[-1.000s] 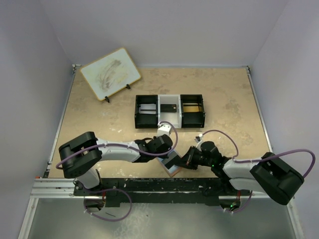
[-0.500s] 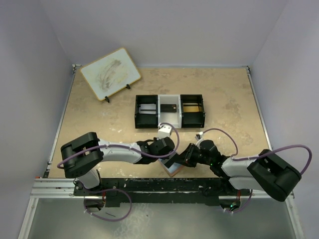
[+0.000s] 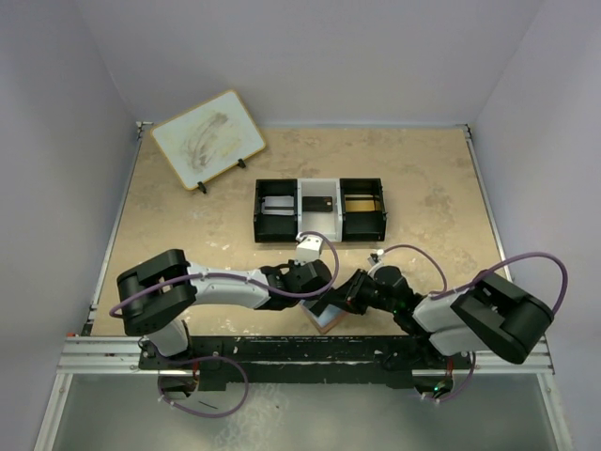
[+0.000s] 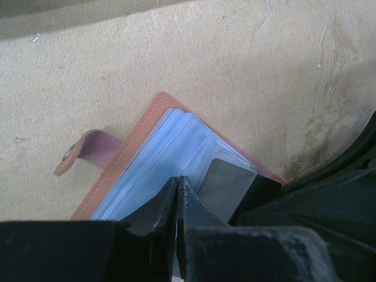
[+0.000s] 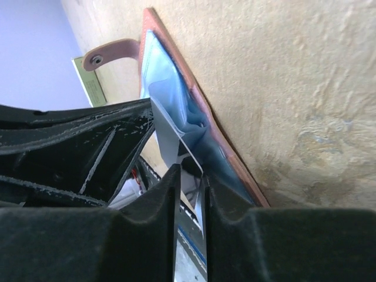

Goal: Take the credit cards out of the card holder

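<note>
The card holder lies open at the near edge, reddish-brown with light-blue slots and a strap to one side. A grey credit card sticks partway out of a slot. My left gripper is shut with nothing held, its tips resting on the blue slots beside the card; from above it comes in from the left. My right gripper meets the holder from the right. Its jaws stand slightly apart with the corner of the raised card between the fingertips, above the holder.
A black-white-black three-compartment tray sits mid-table behind the grippers. A white-and-tan board leans on stands at the back left. The metal rail runs just in front of the holder.
My right gripper has gone from shut to slightly open and edged left onto the holder. The left gripper has closed its last small gap.
</note>
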Controlling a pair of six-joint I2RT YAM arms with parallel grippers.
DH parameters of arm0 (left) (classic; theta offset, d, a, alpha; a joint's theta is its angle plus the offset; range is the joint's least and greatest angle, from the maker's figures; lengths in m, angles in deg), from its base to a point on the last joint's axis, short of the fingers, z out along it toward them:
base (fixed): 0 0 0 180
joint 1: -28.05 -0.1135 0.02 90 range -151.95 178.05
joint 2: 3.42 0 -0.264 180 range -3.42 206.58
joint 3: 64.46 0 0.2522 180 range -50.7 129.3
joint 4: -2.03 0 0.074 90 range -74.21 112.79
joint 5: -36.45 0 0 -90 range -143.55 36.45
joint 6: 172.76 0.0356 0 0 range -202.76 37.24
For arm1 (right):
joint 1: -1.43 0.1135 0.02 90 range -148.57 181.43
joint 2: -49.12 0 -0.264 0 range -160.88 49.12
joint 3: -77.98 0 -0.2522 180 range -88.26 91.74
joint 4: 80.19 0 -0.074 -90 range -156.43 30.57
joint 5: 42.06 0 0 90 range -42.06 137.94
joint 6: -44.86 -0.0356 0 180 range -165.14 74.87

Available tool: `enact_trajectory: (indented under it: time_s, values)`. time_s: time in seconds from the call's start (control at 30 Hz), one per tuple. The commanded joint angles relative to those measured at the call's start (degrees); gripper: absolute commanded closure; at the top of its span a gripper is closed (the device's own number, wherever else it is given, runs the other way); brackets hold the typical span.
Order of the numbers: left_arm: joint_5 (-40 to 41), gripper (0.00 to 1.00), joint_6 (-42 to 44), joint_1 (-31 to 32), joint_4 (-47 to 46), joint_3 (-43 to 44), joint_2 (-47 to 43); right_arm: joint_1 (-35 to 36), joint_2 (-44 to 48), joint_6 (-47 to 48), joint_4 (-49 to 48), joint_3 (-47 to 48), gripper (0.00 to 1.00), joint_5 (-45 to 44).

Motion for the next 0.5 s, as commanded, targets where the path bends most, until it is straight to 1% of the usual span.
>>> enact_trajectory:
  time_s: [0.0,0.07,0.17,0.4,0.47]
  values:
    - [0.1,1.00,-1.7,0.4,6.3,0.2,2.7,1.2,-1.0,-0.8,-4.2,1.4,0.82,-3.7]
    - [0.6,1.00,-2.2,0.5,6.7,0.3,2.8,1.5,0.1,-0.7,-3.0,1.4,0.92,-4.1]
    - [1.6,1.00,-2.6,0.4,7.6,0.3,2.7,1.5,4.1,-0.2,2.3,0.6,0.99,-4.6]
    - [4.3,1.00,-3.2,0.4,9.9,0.3,2.6,1.4,19.1,0.6,19.2,-1.6,1.00,-2.2]
    - [4.9,1.00,-3.2,0.4,10.4,0.4,2.5,1.4,23.8,0.5,22.4,-2.1,1.00,-2.0]
